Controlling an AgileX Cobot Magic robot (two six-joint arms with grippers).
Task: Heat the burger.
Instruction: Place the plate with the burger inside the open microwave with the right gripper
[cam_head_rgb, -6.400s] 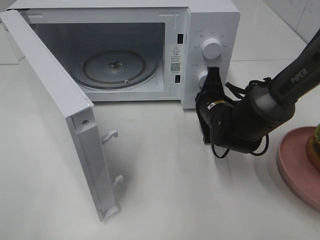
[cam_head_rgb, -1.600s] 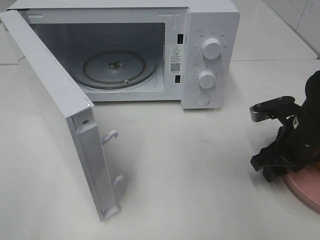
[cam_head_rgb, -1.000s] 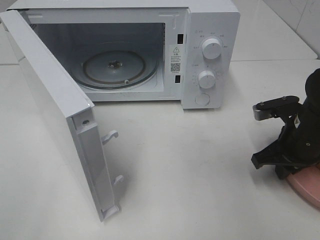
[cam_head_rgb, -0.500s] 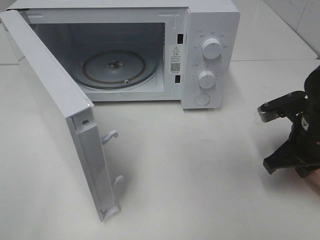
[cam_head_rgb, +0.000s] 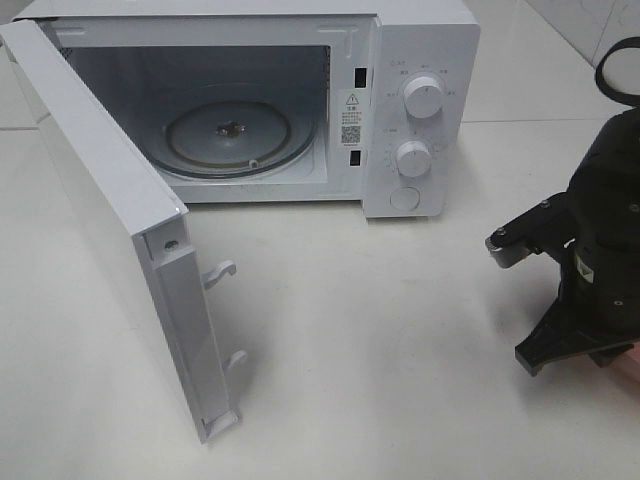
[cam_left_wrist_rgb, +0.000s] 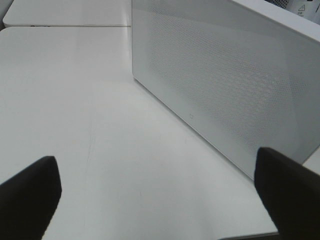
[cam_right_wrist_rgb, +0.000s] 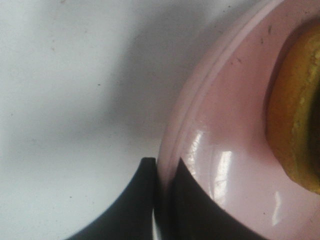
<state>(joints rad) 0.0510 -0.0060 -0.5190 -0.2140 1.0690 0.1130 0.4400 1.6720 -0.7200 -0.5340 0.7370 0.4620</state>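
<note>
Pickup looks to be the step in hand: right fingers (cam_right_wrist_rgb: 142, 202) pinch the pink plate (cam_right_wrist_rgb: 200, 115) rim by the table (cam_head_rgb: 400, 330)'s right edge, burger (cam_right_wrist_rgb: 295, 115) on it, left fingers (cam_left_wrist_rgb: 30, 195) spread, so next likely calls for a level carry into the open microwave (cam_head_rgb: 240, 130).

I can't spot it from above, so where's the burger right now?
Only the right wrist view shows the burger, on the pink plate whose rim the right gripper pinches, right of the microwave.

The right arm (cam_head_rgb: 610, 190), right of the microwave (cam_head_rgb: 420, 40), is black, with a grey bracket (cam_head_rgb: 515, 240) (screw heads showing), a looping black cable (cam_head_rgb: 602, 72) and a black-fingered right gripper (cam_right_wrist_rgb: 163, 165).
</note>
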